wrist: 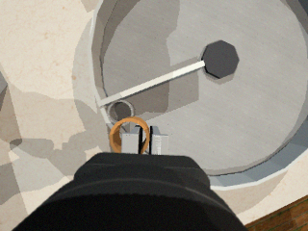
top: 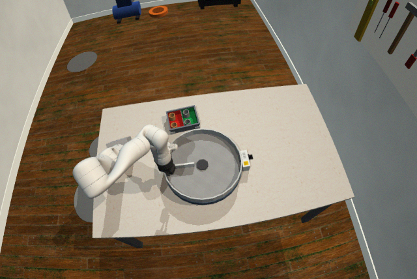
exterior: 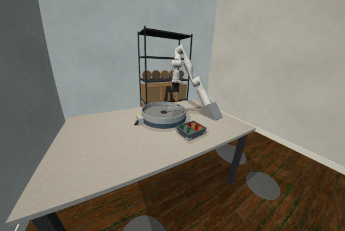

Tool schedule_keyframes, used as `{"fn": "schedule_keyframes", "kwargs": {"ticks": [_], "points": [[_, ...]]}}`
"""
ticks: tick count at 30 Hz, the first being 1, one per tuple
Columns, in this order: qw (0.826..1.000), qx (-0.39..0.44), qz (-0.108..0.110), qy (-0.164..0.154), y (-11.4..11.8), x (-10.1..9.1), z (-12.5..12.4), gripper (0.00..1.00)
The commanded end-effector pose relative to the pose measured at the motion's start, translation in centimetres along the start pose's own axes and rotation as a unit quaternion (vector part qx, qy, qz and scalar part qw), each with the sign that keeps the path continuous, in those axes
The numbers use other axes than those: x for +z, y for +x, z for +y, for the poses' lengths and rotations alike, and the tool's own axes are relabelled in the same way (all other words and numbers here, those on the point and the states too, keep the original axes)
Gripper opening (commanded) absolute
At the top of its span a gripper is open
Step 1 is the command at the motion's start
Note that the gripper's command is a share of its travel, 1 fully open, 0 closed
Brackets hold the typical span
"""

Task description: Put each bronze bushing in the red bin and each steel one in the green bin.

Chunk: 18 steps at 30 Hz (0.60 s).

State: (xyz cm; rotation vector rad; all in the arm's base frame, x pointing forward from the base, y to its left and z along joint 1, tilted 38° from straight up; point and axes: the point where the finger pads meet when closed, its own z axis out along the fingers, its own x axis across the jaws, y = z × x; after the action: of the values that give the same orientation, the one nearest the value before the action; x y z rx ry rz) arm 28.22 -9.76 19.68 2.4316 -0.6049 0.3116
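Hand [top: 167,169] [exterior: 176,94] [wrist: 145,136] is closing on bronze bushing's [exterior: 176,98] [wrist: 114,140] wall, approx. upright, long axis vert., hanging above turntable's [top: 215,148] [exterior: 156,109] [wrist: 241,115] left edge (top view), lift prob. finishing, next move needing carry to far-side red bin [top: 178,119] [exterior: 199,126], steel bushing [wrist: 132,111] waiting by white bar [top: 184,165] [exterior: 174,108] [wrist: 154,83].

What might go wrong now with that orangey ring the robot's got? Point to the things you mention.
The claw [top: 171,172] [exterior: 176,95] [wrist: 145,136] pinches the bronze bushing [exterior: 176,99] [wrist: 114,137] by just one side of its wall, so it might twist or slip out. If it fell, it could knock the steel bushing [wrist: 132,112] by the white bar [top: 184,165] [exterior: 174,108] [wrist: 154,83]. The red bin [top: 178,117] [exterior: 199,125] already has two bushings, so they might bump.
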Motion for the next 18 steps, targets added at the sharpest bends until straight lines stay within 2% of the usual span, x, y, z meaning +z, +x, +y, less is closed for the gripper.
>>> {"fn": "schedule_keyframes", "kwargs": {"ticks": [1,2,5,10,16,18], "points": [[1.0,0.015,0.0,0.003,-1.0,-0.1,-3.4,0.0],[1.0,0.022,0.0,0.003,-1.3,-0.1,-4.4,0.0],[1.0,0.022,0.0,0.003,-1.3,-0.1,-4.4,0.0],[0.998,0.059,0.0,0.003,-2.9,-0.2,-9.7,0.0],[0.998,0.059,0.0,0.003,-3.0,-0.2,-9.8,0.0],[0.997,0.074,0.0,0.003,-3.6,-0.2,-11.9,0.0]]}}
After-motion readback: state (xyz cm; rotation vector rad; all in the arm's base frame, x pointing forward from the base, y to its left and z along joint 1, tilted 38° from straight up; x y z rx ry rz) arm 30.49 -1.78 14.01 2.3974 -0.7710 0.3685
